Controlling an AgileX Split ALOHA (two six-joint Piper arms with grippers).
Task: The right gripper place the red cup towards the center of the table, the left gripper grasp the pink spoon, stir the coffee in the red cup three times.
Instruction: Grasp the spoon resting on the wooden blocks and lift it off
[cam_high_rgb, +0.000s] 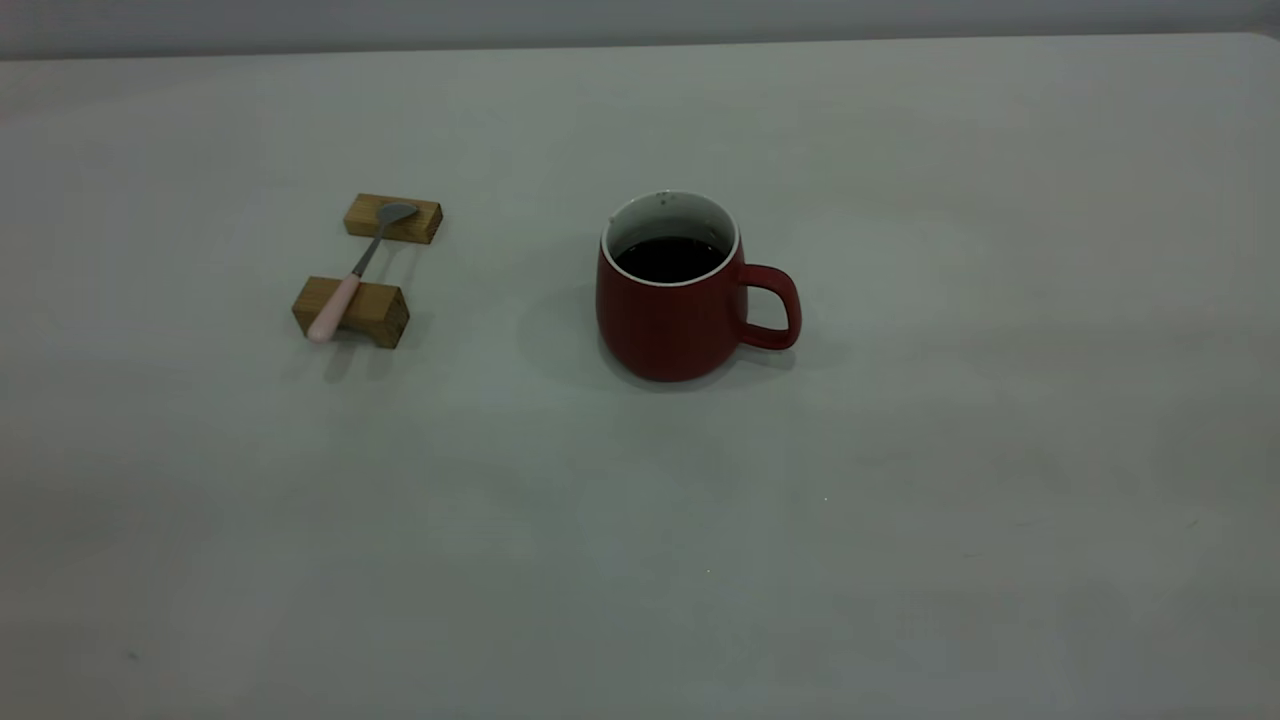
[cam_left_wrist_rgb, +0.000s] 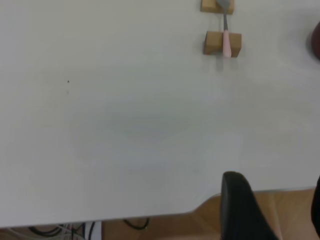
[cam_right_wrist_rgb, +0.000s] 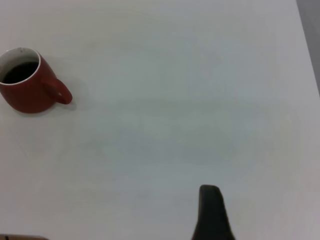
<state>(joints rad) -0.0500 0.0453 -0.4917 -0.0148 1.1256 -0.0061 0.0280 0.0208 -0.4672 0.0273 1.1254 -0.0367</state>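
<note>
The red cup (cam_high_rgb: 668, 318) stands upright near the middle of the table (cam_high_rgb: 900, 450), handle to the right, with dark coffee (cam_high_rgb: 668, 258) inside. It also shows in the right wrist view, red cup (cam_right_wrist_rgb: 27, 87), far from my right gripper (cam_right_wrist_rgb: 267, 205), which is open with one finger (cam_right_wrist_rgb: 210, 212) showing. The pink spoon (cam_high_rgb: 348, 280) lies across two wooden blocks at the left, handle toward the front. In the left wrist view the pink spoon (cam_left_wrist_rgb: 226, 37) is far from my left gripper (cam_left_wrist_rgb: 277, 200), which is open and empty near the table edge. Neither arm appears in the exterior view.
Two wooden blocks (cam_high_rgb: 393, 218), (cam_high_rgb: 352, 311) carry the spoon. The table's near edge (cam_left_wrist_rgb: 150, 217) runs under the left gripper, with cables and a wooden floor below it. Bare tabletop lies between the blocks and the cup.
</note>
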